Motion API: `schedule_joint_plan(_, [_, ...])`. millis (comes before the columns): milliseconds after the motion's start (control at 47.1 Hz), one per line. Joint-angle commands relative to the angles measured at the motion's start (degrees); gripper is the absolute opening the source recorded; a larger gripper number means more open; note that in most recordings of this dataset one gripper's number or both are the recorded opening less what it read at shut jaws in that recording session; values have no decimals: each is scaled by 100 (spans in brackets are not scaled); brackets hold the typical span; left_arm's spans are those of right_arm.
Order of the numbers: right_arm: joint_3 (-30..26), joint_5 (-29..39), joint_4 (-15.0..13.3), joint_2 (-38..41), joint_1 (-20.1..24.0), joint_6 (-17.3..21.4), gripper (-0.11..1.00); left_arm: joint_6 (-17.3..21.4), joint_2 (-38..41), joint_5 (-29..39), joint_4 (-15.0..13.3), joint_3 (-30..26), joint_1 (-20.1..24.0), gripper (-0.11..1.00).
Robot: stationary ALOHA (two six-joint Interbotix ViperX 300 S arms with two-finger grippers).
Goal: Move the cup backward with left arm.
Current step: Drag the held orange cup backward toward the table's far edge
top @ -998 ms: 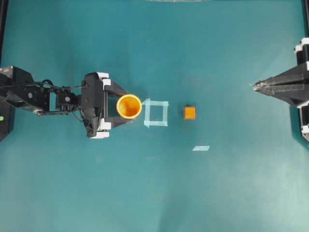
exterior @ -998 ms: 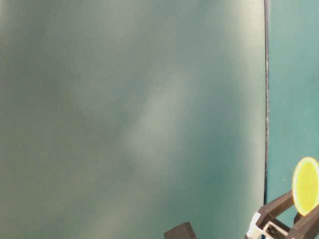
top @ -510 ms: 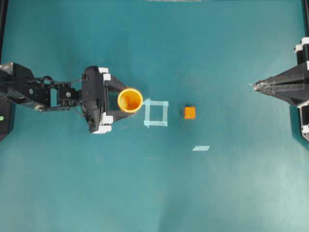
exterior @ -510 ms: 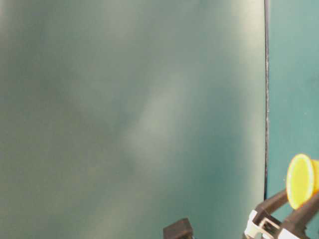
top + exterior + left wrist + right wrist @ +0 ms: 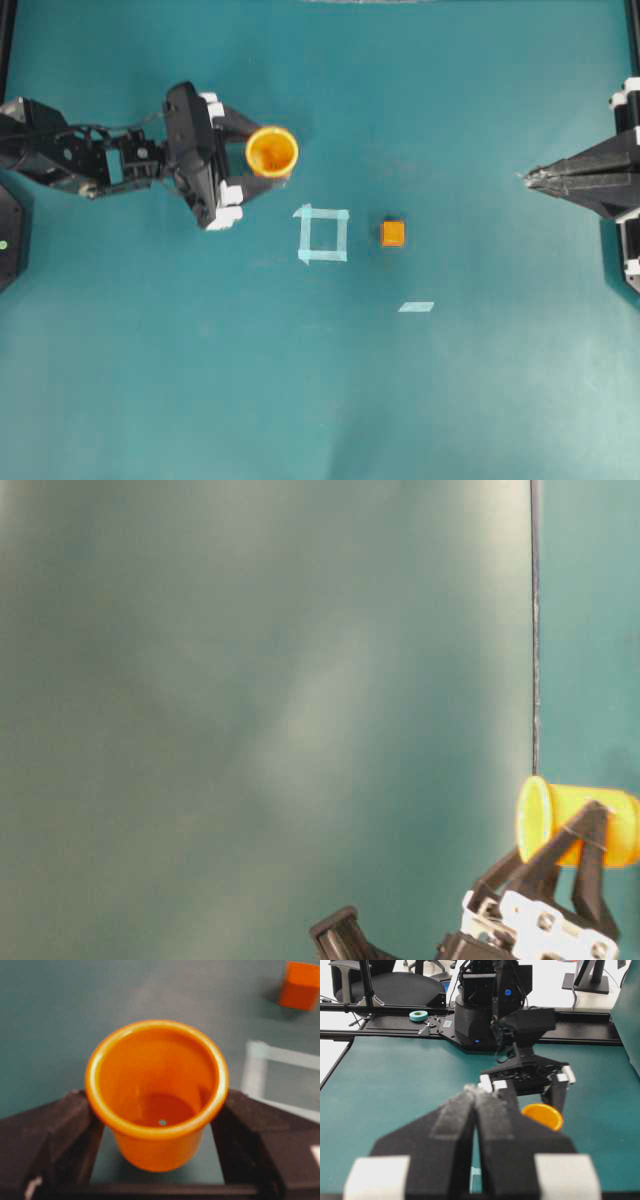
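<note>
**Cup held in left pincer, up-view of the tape square**

You have the cup clamped between the left pincer fingers, which grip its wall below the rim. It looks light, thin, smooth plastic: likely slippery and slightly squeezable, so keep the grip moderate. The tape square and orange cube sit apart on the bench. The right pincer is parked, fingers pressed together.

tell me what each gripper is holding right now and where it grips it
The left gripper holds the small yellow-orange plastic cup by its side wall, one finger on each side below the rim. The right gripper is shut on nothing.
</note>
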Motion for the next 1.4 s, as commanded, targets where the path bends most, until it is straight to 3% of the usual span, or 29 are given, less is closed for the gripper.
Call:
schedule_joint_plan(0, [-193,-26,-9,35,9,-9,-1,-9,-70,-62,0,-132,185,63])
schedule_joint_plan(382, [-193,18,-9,35,9,-18,-1,-26,18,62,0,-439,870,63])
schedule_joint_plan(658, [-193,18,-9,35,9,-18,-1,-378,158,88,0,-606,1380,63])
schedule_joint_plan(1381, [-185,18,-53,88,9,-18,-1,-475,527,677,-149,-1301,1942,63])
